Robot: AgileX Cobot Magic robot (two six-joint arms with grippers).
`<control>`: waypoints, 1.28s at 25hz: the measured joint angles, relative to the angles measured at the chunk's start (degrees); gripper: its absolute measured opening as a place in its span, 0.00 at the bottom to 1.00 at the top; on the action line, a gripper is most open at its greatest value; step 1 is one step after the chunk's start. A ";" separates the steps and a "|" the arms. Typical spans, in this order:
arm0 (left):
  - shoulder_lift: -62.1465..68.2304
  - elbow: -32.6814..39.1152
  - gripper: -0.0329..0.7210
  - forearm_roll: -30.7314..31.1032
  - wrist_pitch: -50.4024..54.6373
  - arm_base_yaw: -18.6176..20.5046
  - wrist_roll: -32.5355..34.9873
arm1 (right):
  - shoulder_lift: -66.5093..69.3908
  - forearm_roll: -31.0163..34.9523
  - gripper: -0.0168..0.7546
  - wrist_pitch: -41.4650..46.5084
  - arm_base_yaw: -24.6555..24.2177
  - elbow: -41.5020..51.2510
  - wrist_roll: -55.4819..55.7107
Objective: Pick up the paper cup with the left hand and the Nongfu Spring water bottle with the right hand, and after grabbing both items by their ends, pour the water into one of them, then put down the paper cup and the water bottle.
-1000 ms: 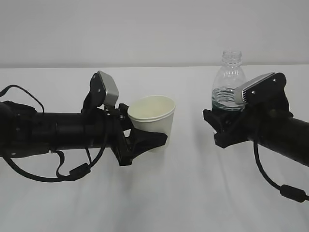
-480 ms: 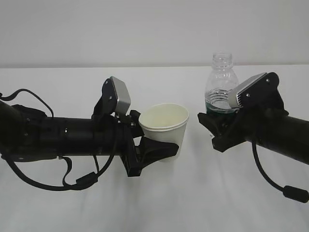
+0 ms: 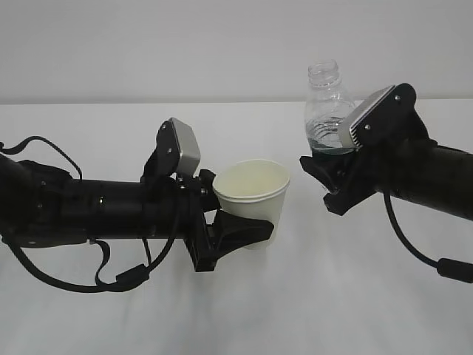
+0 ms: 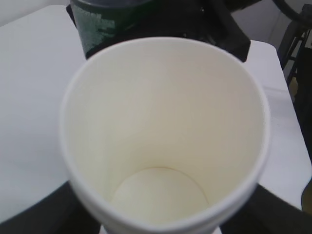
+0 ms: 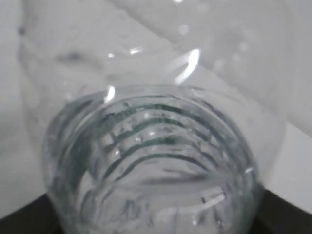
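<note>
The left hand (image 3: 240,229) reaches in from the left with its black fingers closed around the lower part of the paper cup (image 3: 253,194), holding it upright above the white table (image 3: 310,296). The wrist view looks straight down into the cup (cream inside, dry as far as can be seen). Just right of it, and a little higher, the right hand (image 3: 329,177) grips the Nongfu Spring water bottle (image 3: 327,111) around its green-labelled lower body. The bottle leans slightly left, its capless neck above and right of the cup's rim. Clear water (image 5: 156,161) sits low inside the bottle.
</note>
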 joint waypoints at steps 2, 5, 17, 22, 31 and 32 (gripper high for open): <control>0.00 0.00 0.65 0.10 0.00 0.00 0.00 | -0.63 -0.51 0.62 1.28 0.00 -0.77 -1.40; 0.00 0.00 0.65 0.36 0.00 0.00 0.00 | -1.28 -1.74 0.62 3.91 0.00 -1.79 -3.63; 0.00 0.00 0.65 1.09 0.00 0.00 -0.12 | -1.96 -5.18 0.62 8.27 0.00 -3.98 -10.54; 0.00 0.00 0.65 1.09 0.00 0.00 0.21 | -1.96 -5.18 0.62 8.89 0.00 -3.98 -13.74; 0.00 0.00 0.65 1.09 0.46 -0.07 1.21 | -1.96 -5.18 0.62 8.95 0.00 -4.07 -19.57; 0.00 0.00 0.65 1.09 0.56 -0.07 1.34 | -1.96 -5.18 0.62 8.95 0.00 -4.07 -20.17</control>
